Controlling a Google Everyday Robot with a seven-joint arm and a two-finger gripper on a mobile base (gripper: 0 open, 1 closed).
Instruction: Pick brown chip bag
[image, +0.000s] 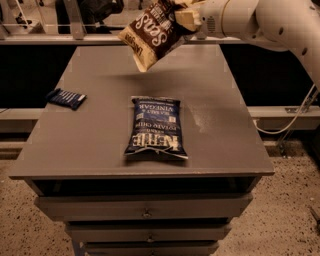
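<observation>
The whole desk (100, 135) is viewed downward from its front; the gripper (183, 15), clasping the brown chip bag (154, 31), is framed at the top edge.

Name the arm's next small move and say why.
Probably just a slight further lift with the grip closed: the gripper pinches one end of the brown chip bag, which hangs tilted, clear of the table and apart from the blue Kettle bag lying flat mid-table.
</observation>
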